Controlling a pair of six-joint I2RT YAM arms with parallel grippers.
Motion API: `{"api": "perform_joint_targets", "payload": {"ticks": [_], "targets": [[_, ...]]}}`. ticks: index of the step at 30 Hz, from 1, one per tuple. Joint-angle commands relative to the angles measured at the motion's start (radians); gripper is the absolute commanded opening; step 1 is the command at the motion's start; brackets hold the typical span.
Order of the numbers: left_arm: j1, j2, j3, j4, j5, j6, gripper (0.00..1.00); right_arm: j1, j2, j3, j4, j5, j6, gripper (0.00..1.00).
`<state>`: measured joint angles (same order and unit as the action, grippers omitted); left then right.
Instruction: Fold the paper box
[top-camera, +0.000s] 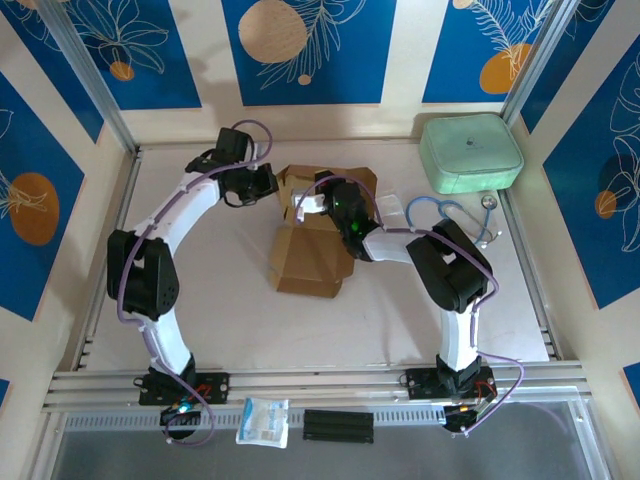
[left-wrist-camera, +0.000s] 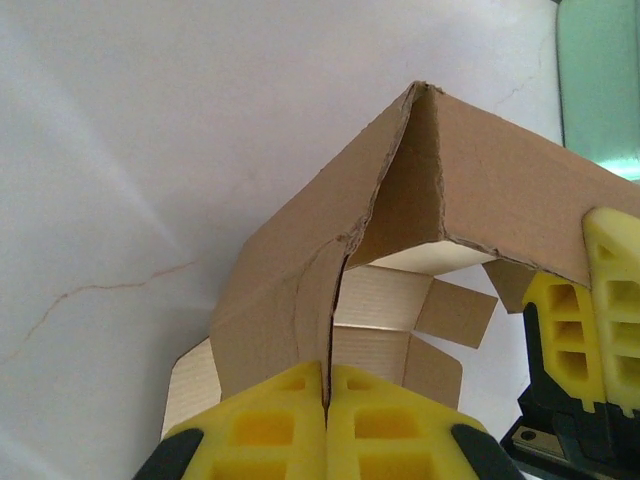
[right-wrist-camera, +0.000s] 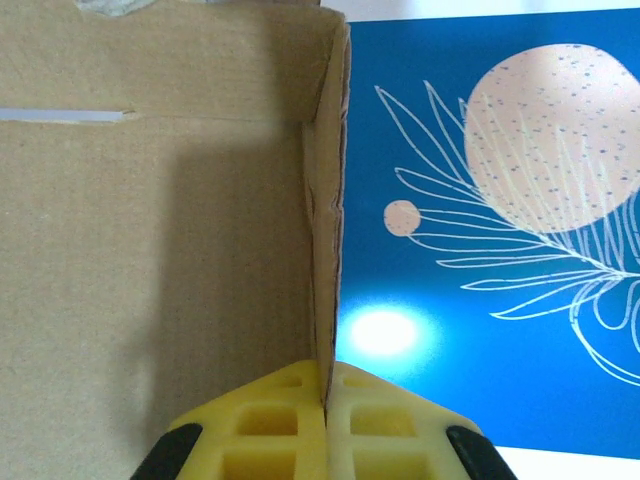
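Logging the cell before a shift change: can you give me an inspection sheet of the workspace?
Surface: white table, faint hairline mark.
Job's things: paper box, partly folded, walls raised.
Clutter: mint-green case and stethoscope far right; white packet and black strip at the near edge.
Grippers: left gripper and right gripper each shut on a box edge.
Cables: purple cables run along both arms.
Surroundings: blue leaf-print panels.

Right of paper box (top-camera: 308, 262): case (top-camera: 470, 153)
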<state>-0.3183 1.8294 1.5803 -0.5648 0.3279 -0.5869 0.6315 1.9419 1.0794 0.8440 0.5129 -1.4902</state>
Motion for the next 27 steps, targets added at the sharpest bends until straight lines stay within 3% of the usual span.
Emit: {"api": "perform_joint_targets", "payload": {"ticks": [1, 20, 27], "targets": [[-0.019, -0.013, -0.04, 0.04, 0.072, -0.066, 0.06, 0.007, 0.02, 0.018, 0.052, 0.026, -0.005, 0.0], [-0.068, -0.099, -0.324, 0.177, 0.105, -0.102, 0.07, 0.049, -0.021, -0.192, 0.143, 0.035, -0.016, 0.0], [-0.069, -0.115, -0.374, 0.207, 0.12, -0.074, 0.15, 0.079, -0.012, -0.245, 0.155, 0.055, 0.003, 0.0]]}}
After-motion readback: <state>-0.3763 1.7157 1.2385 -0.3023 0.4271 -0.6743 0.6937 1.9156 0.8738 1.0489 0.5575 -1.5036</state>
